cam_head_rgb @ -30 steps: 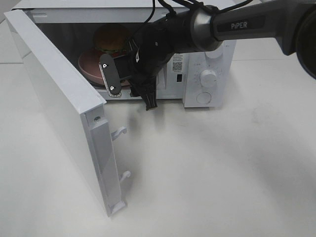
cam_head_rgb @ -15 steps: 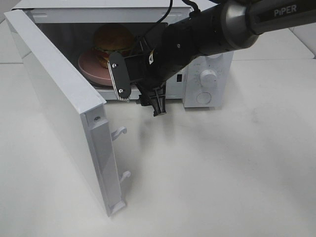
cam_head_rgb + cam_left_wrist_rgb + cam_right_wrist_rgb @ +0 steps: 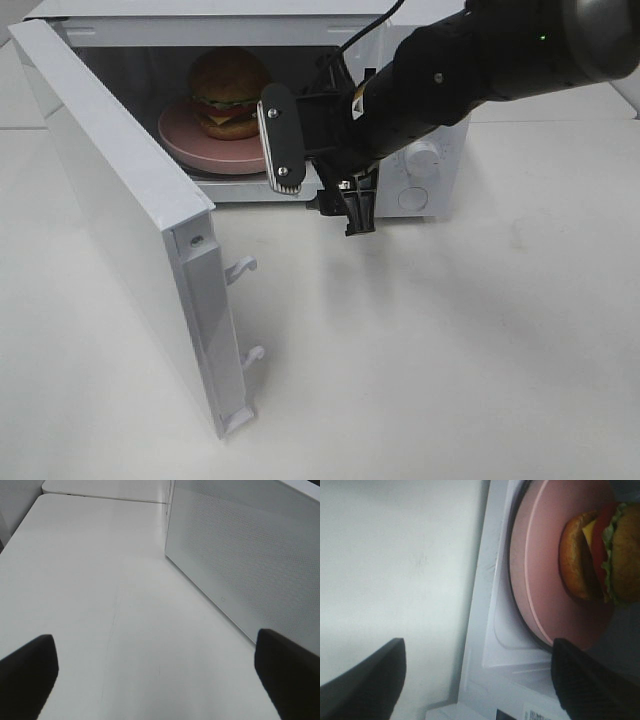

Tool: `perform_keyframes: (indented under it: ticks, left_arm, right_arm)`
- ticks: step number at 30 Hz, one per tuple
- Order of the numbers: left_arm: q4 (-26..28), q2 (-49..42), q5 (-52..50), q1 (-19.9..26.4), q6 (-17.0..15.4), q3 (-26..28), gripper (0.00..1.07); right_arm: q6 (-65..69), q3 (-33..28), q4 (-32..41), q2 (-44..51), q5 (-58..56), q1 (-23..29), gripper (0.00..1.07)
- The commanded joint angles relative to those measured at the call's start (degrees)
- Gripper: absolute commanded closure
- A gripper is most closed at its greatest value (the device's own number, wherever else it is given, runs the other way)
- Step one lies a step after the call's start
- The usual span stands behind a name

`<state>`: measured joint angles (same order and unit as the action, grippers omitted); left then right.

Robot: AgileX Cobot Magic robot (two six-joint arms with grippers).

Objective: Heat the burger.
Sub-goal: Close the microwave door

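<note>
Right gripper (image 3: 318,182): wide, empty, near microwave (image 3: 440,195) front
Done: burger (image 3: 230,92) on plate (image 3: 195,140) inside
Remaining: shut door (image 3: 110,200), start heating

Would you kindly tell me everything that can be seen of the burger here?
The burger is tall and round, with a glossy golden-brown bun and green lettuce, red tomato, yellow cheese and a dark patty stacked between its halves. It looks whole and stands upright on the pink plate inside the microwave, whose door is open. Only the plate touches it; the right gripper is open, outside the cavity and apart from it.
</note>
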<state>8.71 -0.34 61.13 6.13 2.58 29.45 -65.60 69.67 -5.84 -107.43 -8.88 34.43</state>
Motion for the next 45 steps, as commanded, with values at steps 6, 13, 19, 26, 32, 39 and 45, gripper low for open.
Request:
perform_keyframes:
  ticks: [6,13,19,26,32,39,45]
  left_arm:
    - [0.06,-0.92,0.00,0.23,-0.17,0.06,0.06]
    - [0.06,-0.92,0.00,0.23,-0.17,0.06,0.06]
    - [0.06,-0.92,0.00,0.23,-0.17,0.06,0.06]
    - [0.06,-0.92,0.00,0.23,-0.17,0.06,0.06]
    - [0.06,-0.92,0.00,0.23,-0.17,0.06,0.06]
    - [0.06,-0.92,0.00,0.23,-0.17,0.06,0.06]
    - [0.06,-0.92,0.00,0.23,-0.17,0.06,0.06]
  right_arm:
    - [6.70,-4.30,-0.40,5.79,0.52,-0.23,0.31]
    - [21.94,-9.63,-0.40,12.26,-0.57,-0.23,0.31]
    - [34.66,-10.71,-0.52,15.41,-5.56,-0.23,0.31]
    - [47.33,-10.71,-0.63,19.31,-17.36,-0.23,0.31]
    - [61.82,-10.71,-0.63,23.55,-27.56,-0.23,0.31]
    - [68.87,-10.71,-0.63,29.05,-36.44,-0.23,0.31]
    - [70.02,-10.71,-0.34,33.58,-44.06,-0.23,0.31]
